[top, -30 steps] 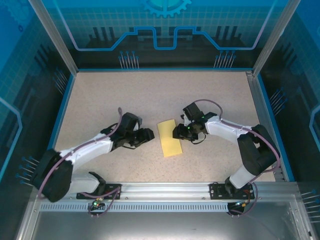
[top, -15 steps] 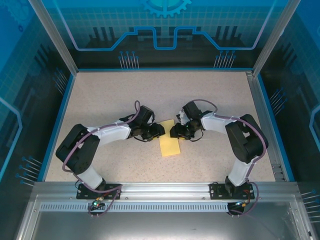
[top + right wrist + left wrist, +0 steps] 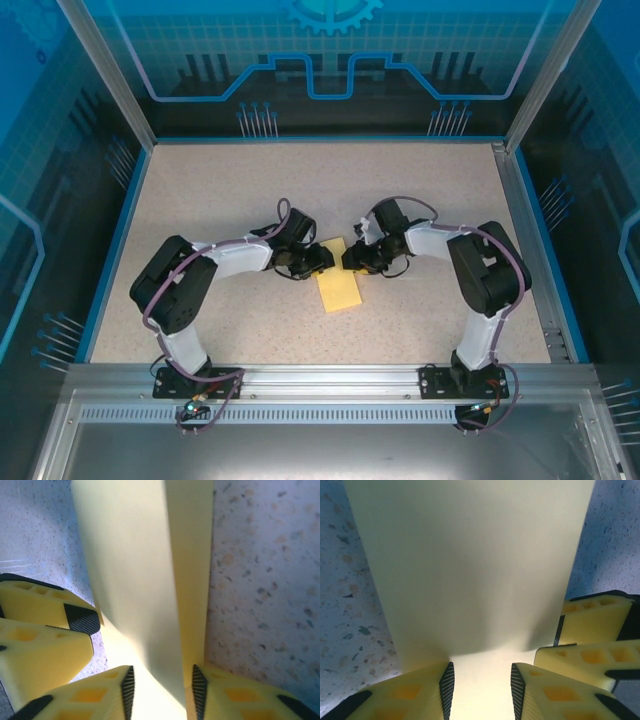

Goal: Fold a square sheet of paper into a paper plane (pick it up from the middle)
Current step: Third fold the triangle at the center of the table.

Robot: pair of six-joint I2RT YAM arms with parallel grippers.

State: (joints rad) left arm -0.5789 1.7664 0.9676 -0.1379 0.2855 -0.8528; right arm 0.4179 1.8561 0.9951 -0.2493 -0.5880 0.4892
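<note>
The square sheet of paper lies on the table as a narrow pale-yellow strip, folded lengthwise, with one long layer raised. The paper plane is not yet made. My left gripper and right gripper face each other at the strip's far end, almost touching. In the left wrist view the paper runs between the left gripper's parted jaws. In the right wrist view the right gripper's jaws stand apart, with the raised layer between them. Neither pair is pressed together.
The speckled table is ringed by a blue rim and clear walls. The right gripper's fingers crowd the left wrist view, and the left gripper's fingers crowd the right wrist view. Both arm bases sit on the near rail.
Both arms have swung inward to the far end of the paper strip, the left one furthest. Both pairs of jaws have narrowed. The paper has stayed in place.
</note>
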